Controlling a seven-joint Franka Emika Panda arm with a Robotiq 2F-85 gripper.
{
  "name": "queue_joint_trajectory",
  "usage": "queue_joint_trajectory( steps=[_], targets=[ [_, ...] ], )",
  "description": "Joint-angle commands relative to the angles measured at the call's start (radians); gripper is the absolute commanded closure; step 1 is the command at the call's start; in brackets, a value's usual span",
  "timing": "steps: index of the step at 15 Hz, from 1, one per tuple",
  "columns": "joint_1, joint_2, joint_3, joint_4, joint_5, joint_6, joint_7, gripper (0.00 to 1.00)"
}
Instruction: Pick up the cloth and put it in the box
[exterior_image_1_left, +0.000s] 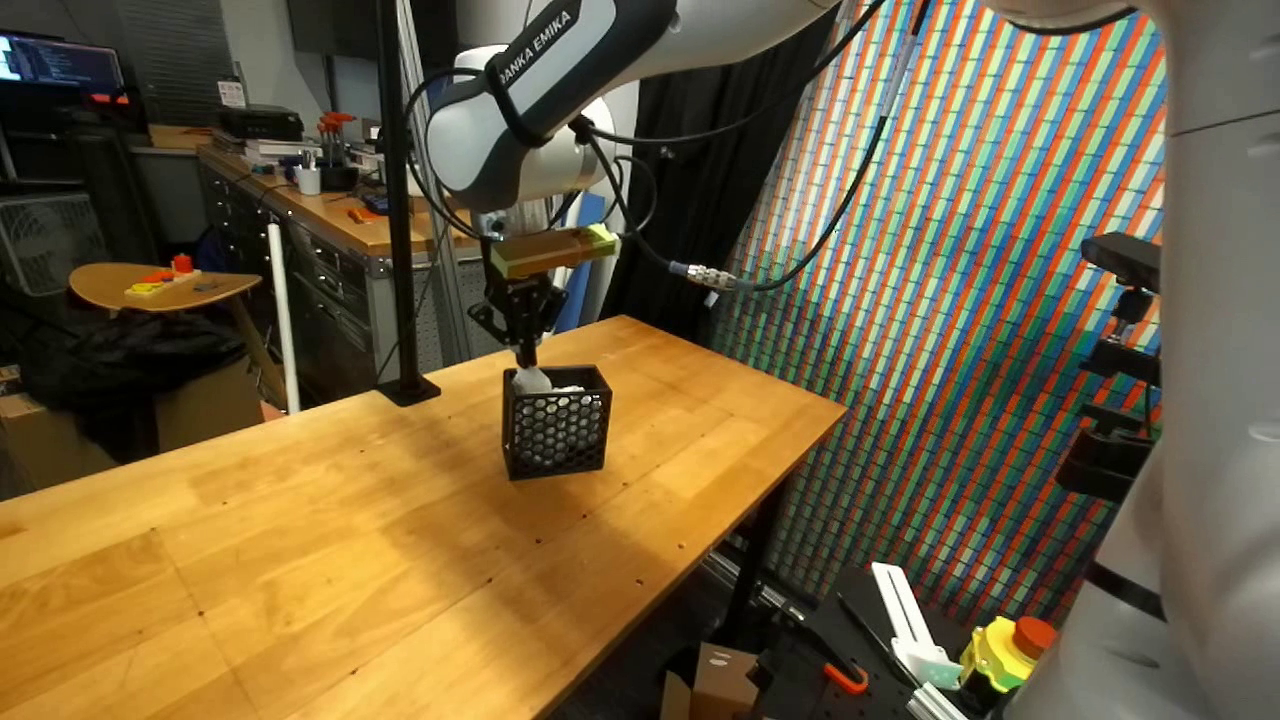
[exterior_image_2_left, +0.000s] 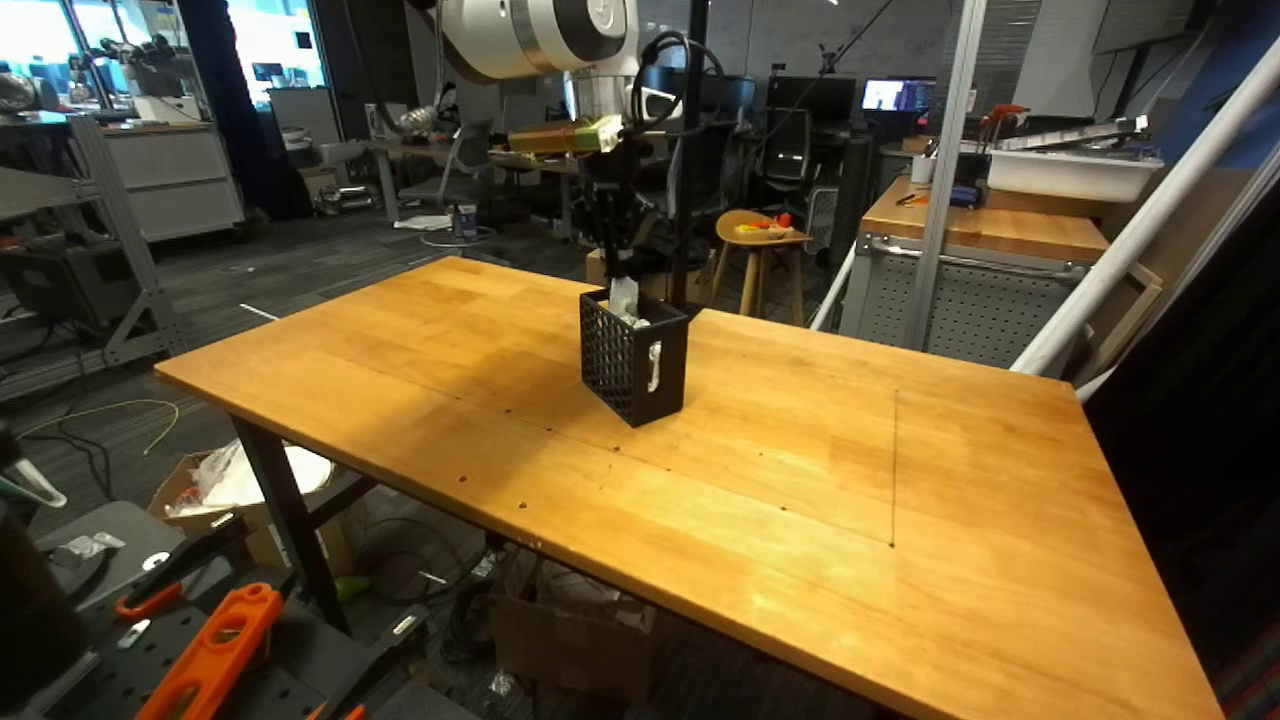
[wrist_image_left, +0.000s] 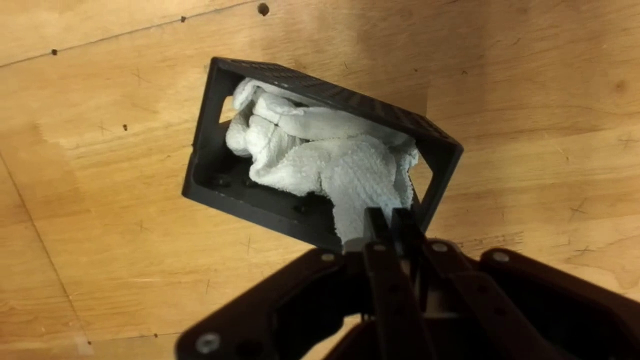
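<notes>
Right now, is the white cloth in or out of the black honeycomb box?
Mostly in: wrist view shows the cloth bunched inside the box, one part rising to the gripper.

the arm (exterior_image_1_left: 660, 55) is sloping down to its wrist (exterior_image_1_left: 550, 165), which is hanging above the box (exterior_image_2_left: 641, 370); the gripper (wrist_image_left: 389, 215) is pointing downward over one end of the box, its fingertips (wrist_image_left: 376, 220) standing nearly together just above the rim, a slim gap separating them.

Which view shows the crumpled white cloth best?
The wrist view: looking down into the black open-topped box, it shows the folds of the crumpled white cloth, up to the black gripper. Both exterior views show only the cloth's upper part and patches through the box's openings.
</notes>
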Motion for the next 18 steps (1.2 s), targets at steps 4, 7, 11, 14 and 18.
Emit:
queue_joint_trajectory(
  steps=[4, 7, 11, 14, 18],
  targets=[
    [-0.012, 0.047, 0.002, 0.031, 0.034, 0.015, -0.038, 0.89],
    [-0.013, 0.068, 0.004, 0.032, 0.049, 0.016, -0.047, 0.89],
    [-0.019, 0.094, 0.002, 0.027, 0.06, 0.021, -0.061, 0.89],
    [-0.031, 0.107, 0.0, 0.025, 0.073, 0.028, -0.077, 0.89],
    [-0.051, 0.117, 0.001, 0.018, 0.104, 0.04, -0.098, 0.89]
  ],
)
